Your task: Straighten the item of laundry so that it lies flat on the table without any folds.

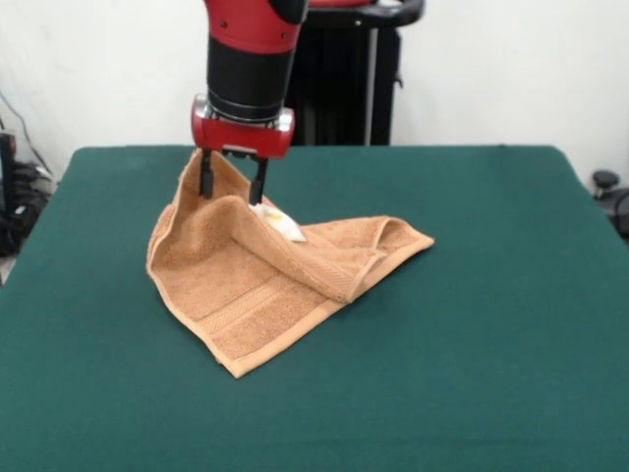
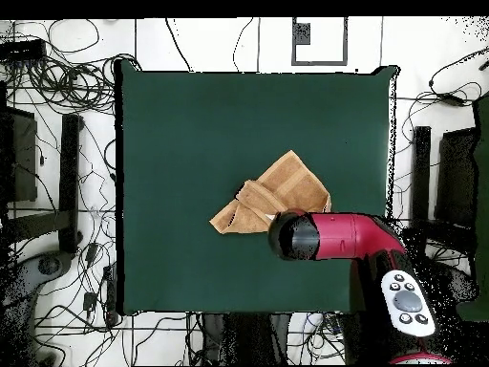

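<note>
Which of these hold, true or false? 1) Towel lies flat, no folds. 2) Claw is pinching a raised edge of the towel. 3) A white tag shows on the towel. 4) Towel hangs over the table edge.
1) False: the towel is folded over itself, with one part lifted.
2) False: the claw is open at the towel's raised edge.
3) True: the tag shows just below the claw.
4) False: the towel sits wholly on the table, well inside its edges.
</note>
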